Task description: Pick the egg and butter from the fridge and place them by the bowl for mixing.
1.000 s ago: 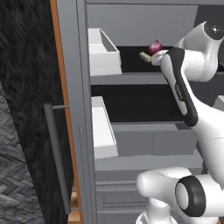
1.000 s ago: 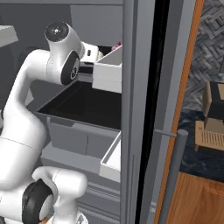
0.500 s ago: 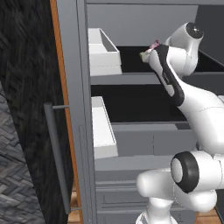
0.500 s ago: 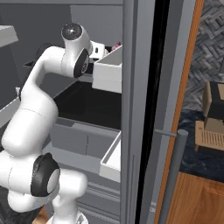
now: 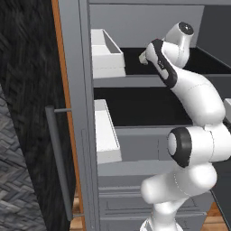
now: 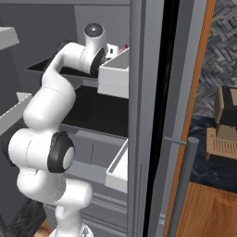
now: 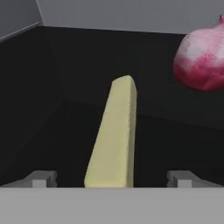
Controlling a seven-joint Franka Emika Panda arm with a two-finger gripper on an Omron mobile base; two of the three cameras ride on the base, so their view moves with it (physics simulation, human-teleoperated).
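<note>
The butter (image 7: 113,135), a pale yellow stick, lies lengthwise on the black upper shelf of the fridge (image 5: 85,90), pointing away from the hand. My gripper (image 7: 112,179) is open, with one fingertip (image 7: 41,178) on each side of the stick's near end and a clear gap to each. In the left base view the arm reaches into that upper shelf, and the hand (image 5: 155,54) covers the butter. The egg and the bowl are out of view.
A dark red onion-like item (image 7: 201,61) sits on the same shelf, behind and to the right of the butter. White door bins (image 5: 106,54) hang on the open fridge door, which has a bar handle (image 5: 56,158). Another white bin (image 6: 113,76) is close beside the hand.
The arm has stretched up and deeper into the upper shelf toward the butter. Its hand now covers the butter and the red item in the left base view. The jaws stayed open.
</note>
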